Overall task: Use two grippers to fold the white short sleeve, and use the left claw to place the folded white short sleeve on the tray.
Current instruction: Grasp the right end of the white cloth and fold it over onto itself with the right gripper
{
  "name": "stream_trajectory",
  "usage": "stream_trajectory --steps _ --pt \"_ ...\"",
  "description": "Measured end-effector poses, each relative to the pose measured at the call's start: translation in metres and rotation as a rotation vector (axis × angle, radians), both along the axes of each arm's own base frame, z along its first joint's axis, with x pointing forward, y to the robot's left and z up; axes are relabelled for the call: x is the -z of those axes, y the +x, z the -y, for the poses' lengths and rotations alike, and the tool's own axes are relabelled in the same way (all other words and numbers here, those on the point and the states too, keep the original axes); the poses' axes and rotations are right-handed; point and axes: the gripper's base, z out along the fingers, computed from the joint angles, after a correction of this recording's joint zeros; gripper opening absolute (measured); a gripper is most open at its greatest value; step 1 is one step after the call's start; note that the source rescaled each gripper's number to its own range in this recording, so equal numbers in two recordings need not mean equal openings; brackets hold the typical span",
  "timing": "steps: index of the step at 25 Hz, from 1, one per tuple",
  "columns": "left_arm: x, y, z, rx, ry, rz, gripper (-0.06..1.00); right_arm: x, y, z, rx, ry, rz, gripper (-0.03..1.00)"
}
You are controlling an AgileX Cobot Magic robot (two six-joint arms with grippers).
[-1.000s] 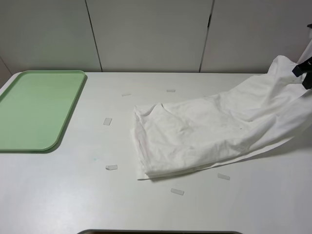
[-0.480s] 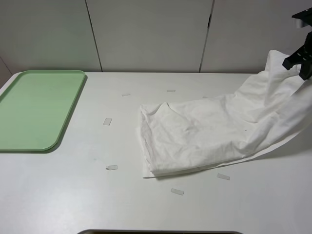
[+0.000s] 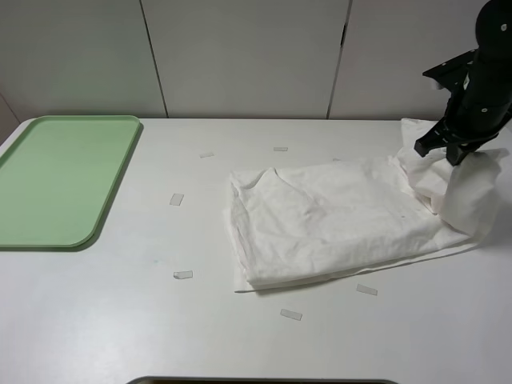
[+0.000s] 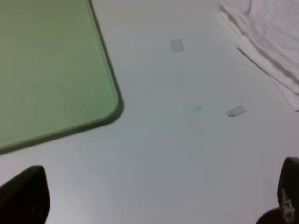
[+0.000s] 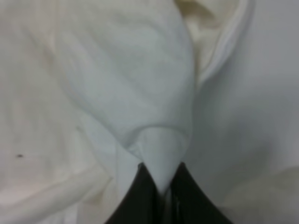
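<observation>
Pinching the shirt (image 3: 336, 216), the right claw (image 5: 159, 198) buries its tips in cloth while the left claw (image 4: 154, 200), mostly cropped, gapes wide

Lab, white table (image 3: 120, 328) w/ tape marks (image 3: 183, 274)

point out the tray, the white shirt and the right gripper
tray (image 3: 56, 180), exterior high view, its bare green floor
white short sleeve (image 3: 328, 216), exterior high view, middle of the flat part
right gripper (image 5: 161, 182), right wrist view, between fingertips shut on cloth
</observation>
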Motion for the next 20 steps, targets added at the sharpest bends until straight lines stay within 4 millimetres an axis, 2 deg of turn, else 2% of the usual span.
stream_trajectory --steps 4,10,14,15,16,17,19,20 --pt "0.000 0.000 0.000 0.000 0.000 0.000 0.97 0.012 -0.006 -0.025 -0.025 -0.031 0.016 0.01" --pt "0.000 0.000 0.000 0.000 0.000 0.000 0.97 0.030 -0.021 -0.052 0.020 -0.027 0.021 0.01" --pt "0.000 0.000 0.000 0.000 0.000 0.000 0.97 0.037 -0.028 -0.061 0.024 -0.011 0.021 0.04" --pt "0.000 0.000 0.000 0.000 0.000 0.000 0.97 0.038 -0.028 -0.063 0.033 -0.005 0.021 0.08" --pt "0.000 0.000 0.000 0.000 0.000 0.000 0.97 0.038 -0.029 -0.065 0.041 0.003 0.023 0.17" --pt "0.000 0.000 0.000 0.000 0.000 0.000 0.97 0.038 -0.029 -0.067 0.053 0.014 0.023 0.31" --pt "0.000 0.000 0.000 0.000 0.000 0.000 0.97 0.039 -0.031 -0.071 0.057 0.030 0.022 0.68" --pt "0.000 0.000 0.000 0.000 0.000 0.000 0.97 0.039 -0.031 -0.074 0.054 0.036 0.022 0.81"
